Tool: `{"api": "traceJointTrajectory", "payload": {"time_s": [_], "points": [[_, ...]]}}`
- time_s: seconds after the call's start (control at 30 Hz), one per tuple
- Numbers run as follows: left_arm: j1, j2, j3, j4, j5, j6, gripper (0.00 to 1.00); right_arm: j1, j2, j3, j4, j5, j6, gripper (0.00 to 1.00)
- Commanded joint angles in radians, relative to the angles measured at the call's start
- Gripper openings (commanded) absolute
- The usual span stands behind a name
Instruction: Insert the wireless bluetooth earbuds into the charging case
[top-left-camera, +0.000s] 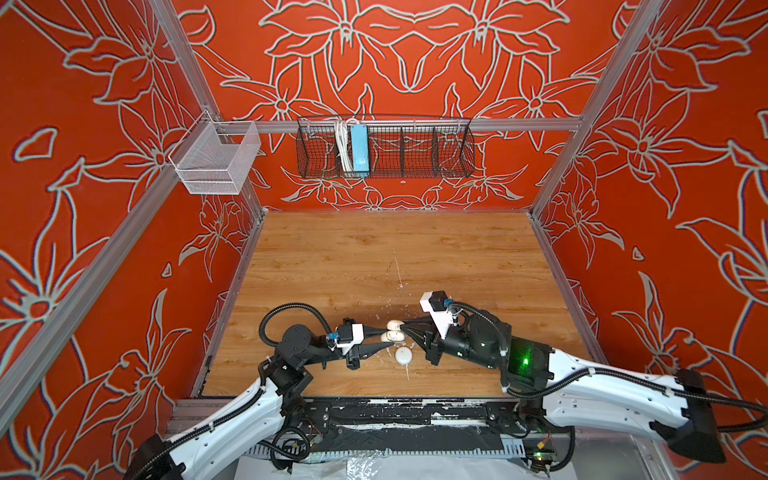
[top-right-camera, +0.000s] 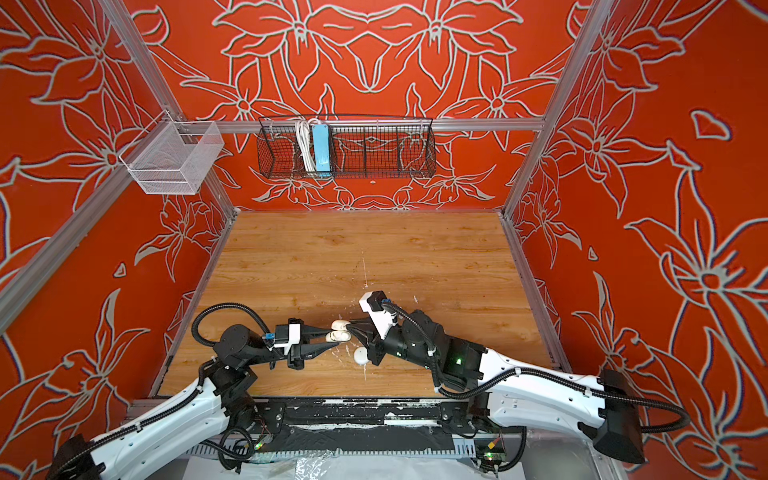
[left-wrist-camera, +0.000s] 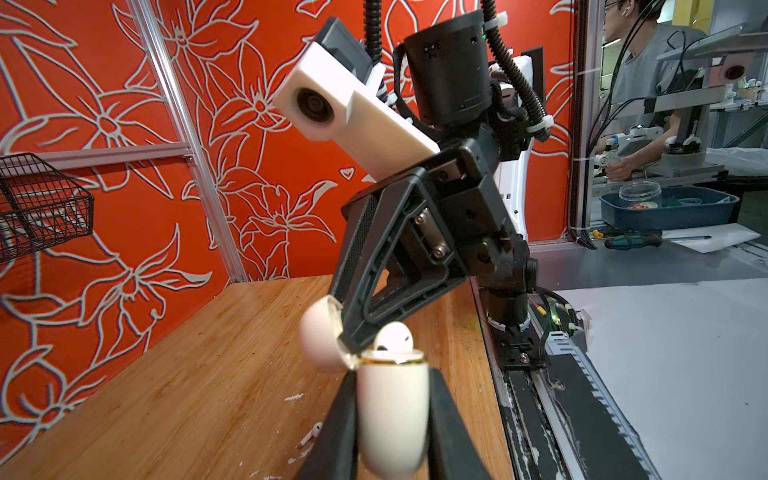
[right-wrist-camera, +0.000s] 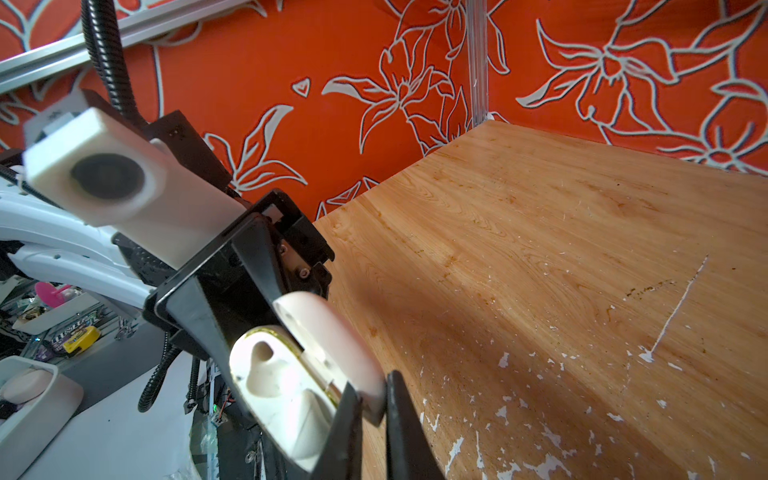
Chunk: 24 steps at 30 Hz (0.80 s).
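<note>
A cream clamshell charging case (left-wrist-camera: 392, 415) with a gold rim hangs above the wooden table, and my left gripper (left-wrist-camera: 392, 374) is shut on its body. Its lid (right-wrist-camera: 332, 345) stands open, with my right gripper (right-wrist-camera: 372, 388) shut on the lid's edge. In both top views the two grippers meet tip to tip at the case (top-left-camera: 390, 336) (top-right-camera: 336, 336). One white earbud (left-wrist-camera: 392, 336) pokes out of the case top. Another earbud (left-wrist-camera: 311, 433) lies loose on the table beside the left fingers. A round white puck-like case (top-left-camera: 403, 355) (top-right-camera: 360, 356) rests shut on the table just in front.
White paint flecks and a long scratch (right-wrist-camera: 677, 307) mark the wood. A black wire basket (top-left-camera: 384, 149) holding a blue power strip and a white mesh basket (top-left-camera: 216, 160) hang on the walls. A black rail (top-left-camera: 374, 411) runs along the table's front edge.
</note>
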Motion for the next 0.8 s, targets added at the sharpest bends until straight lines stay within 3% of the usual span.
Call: {"api": "traceJointTrajectory", "payload": {"time_s": [0.0,0.13,0.5,0.77], "points": [[-0.016,0.016,0.034,0.003,0.066,0.026,0.0,0.004,0.013,0.05,0.016,-0.05,-0.017,0.07],[-0.016,0.028,0.041,-0.009,0.07,0.033,0.0,0.005,0.025,0.07,-0.015,-0.047,-0.036,0.0],[-0.016,0.015,0.038,-0.013,0.06,0.029,0.03,0.004,0.015,0.082,-0.033,-0.019,-0.061,0.0],[-0.016,0.012,0.038,-0.016,0.045,0.021,0.19,0.006,0.039,0.102,-0.047,-0.021,-0.086,0.0]]}}
